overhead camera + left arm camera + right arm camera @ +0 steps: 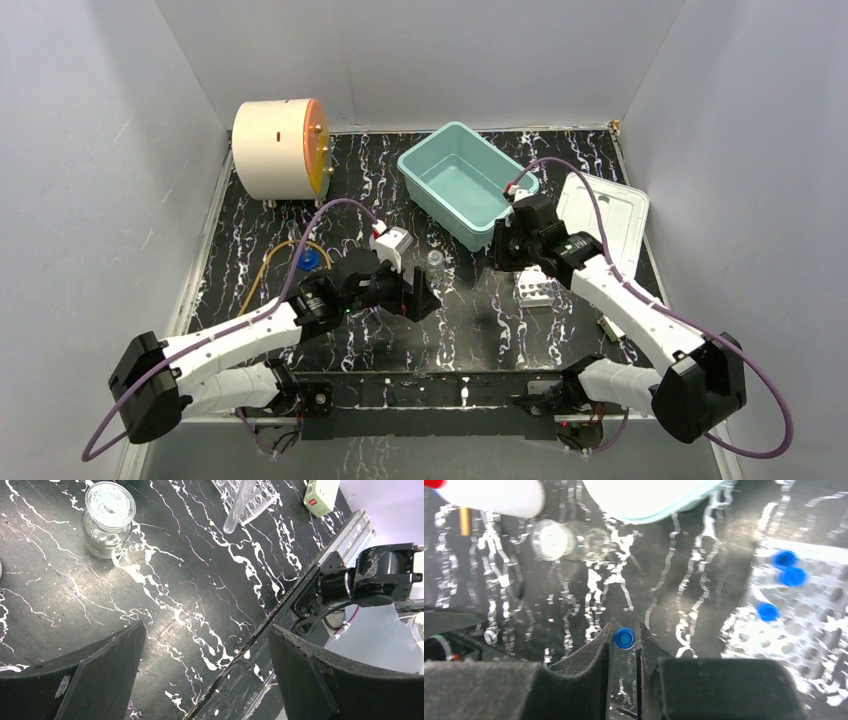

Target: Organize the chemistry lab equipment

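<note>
The right gripper clamps a blue-capped tube near the clear tube rack toward the tabletop's right edge, probably to slot it in, while the left gripper hangs wide open and empty near the mid-tabletop glass vial.

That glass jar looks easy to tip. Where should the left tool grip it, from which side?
Grip the glass jar on its round body just under the wider lid, the left tool coming level from its own side. It stands upright; the overhang should stop slipping.
</note>
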You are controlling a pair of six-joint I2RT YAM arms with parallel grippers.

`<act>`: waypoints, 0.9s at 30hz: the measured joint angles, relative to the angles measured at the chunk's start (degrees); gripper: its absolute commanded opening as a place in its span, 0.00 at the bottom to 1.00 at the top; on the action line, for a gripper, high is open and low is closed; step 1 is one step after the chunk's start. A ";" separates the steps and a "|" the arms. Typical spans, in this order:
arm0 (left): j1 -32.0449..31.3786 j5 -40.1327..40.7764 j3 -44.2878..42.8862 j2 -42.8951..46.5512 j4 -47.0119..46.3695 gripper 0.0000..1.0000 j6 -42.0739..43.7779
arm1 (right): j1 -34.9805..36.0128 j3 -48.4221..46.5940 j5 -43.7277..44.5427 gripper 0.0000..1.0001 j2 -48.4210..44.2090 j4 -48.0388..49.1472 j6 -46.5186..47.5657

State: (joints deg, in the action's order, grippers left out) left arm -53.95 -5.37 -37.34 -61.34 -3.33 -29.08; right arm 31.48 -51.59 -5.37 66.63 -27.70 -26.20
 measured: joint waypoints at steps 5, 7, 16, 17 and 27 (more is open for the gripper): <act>0.00 1.60 0.04 3.04 1.49 0.94 -2.73 | 0.00 -0.07 10.91 0.19 -3.58 -5.25 1.18; 0.00 2.27 0.20 4.37 1.73 0.95 -3.85 | 0.00 -0.07 14.58 0.18 -5.31 -6.16 1.33; 0.07 6.67 2.60 7.89 1.86 0.96 -6.95 | 0.02 1.31 25.73 0.18 -11.08 -6.88 2.40; 0.11 7.15 2.95 7.96 1.88 0.96 -7.04 | 0.02 1.79 26.62 0.18 -11.67 -6.93 2.43; 0.22 9.27 4.11 7.91 2.12 0.96 -7.78 | 0.02 7.98 30.91 0.19 -12.17 -4.87 1.22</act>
State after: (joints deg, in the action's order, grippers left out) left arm -53.74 3.90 -33.23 -53.43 -1.21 -36.86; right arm 31.51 -43.62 25.54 54.46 -32.58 -24.97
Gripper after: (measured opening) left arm 0.956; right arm 0.251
